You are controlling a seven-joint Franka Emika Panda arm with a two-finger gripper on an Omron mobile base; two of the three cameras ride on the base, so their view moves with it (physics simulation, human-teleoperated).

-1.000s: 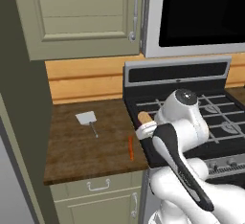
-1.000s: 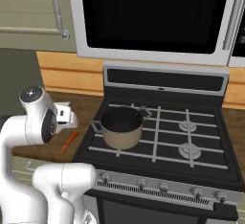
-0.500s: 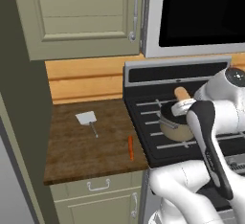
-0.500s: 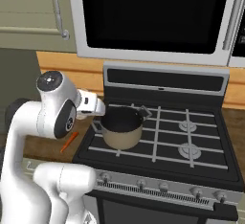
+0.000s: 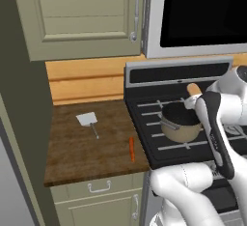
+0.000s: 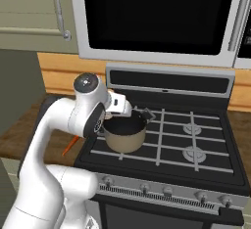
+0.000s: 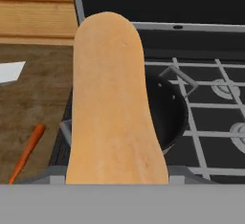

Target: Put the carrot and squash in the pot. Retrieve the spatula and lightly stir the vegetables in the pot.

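Note:
My gripper (image 5: 192, 99) is shut on the squash (image 7: 112, 98), a stubby tan cylinder. I hold it just above the near-left rim of the pot (image 5: 181, 123), its rounded end (image 5: 194, 89) pointing toward the stove back. The tan-bronze pot (image 6: 125, 136) stands on the front left burner, and its dark inside (image 7: 170, 108) shows nothing in it. On the wooden counter the thin orange carrot (image 5: 131, 149) lies close to the stove's edge. The spatula (image 5: 88, 120) rests farther left. In the hand view my fingertips show on both sides of the squash.
The black stove (image 6: 196, 140) has bare grates and burners to the right of the pot. A microwave (image 6: 157, 12) hangs above it, and a cabinet (image 5: 82, 12) hangs over the counter (image 5: 72, 152). My white arm (image 6: 83, 110) stands between the pot and the counter.
My arm has swung right from the counter's edge to over the pot, carrying the squash with it. Carrot, spatula and pot have stayed where they were.

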